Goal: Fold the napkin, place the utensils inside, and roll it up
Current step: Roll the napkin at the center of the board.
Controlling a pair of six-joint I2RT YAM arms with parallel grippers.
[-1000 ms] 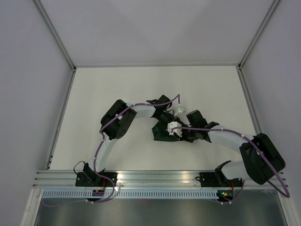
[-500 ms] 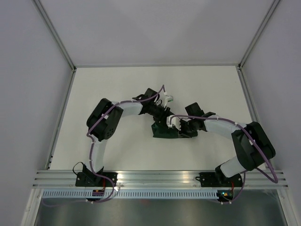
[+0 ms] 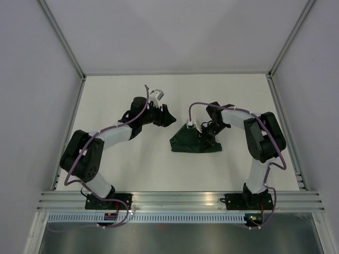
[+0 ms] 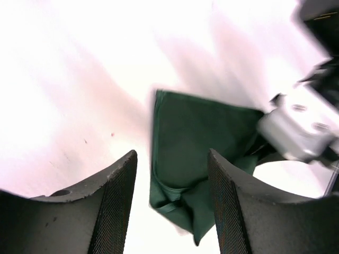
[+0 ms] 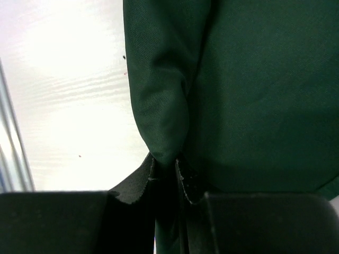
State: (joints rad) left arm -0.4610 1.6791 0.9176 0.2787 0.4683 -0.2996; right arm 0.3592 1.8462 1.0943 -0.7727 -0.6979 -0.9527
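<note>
Freed of the left hand since a few seconds ago, the napkin lies crumpled on the desk. The right hand is clamped on a fold at the napkin's right side. The left hand hangs empty, jaws apart, to its left. Draw the fold across slowly, keeping the edges flat and aligned.

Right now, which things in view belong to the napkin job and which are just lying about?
Job: green napkin, folded; right claw, shut on its fold; left claw, open, off the cloth. No utensils visible.
Just there: white table; aluminium rail along its near edge.
</note>
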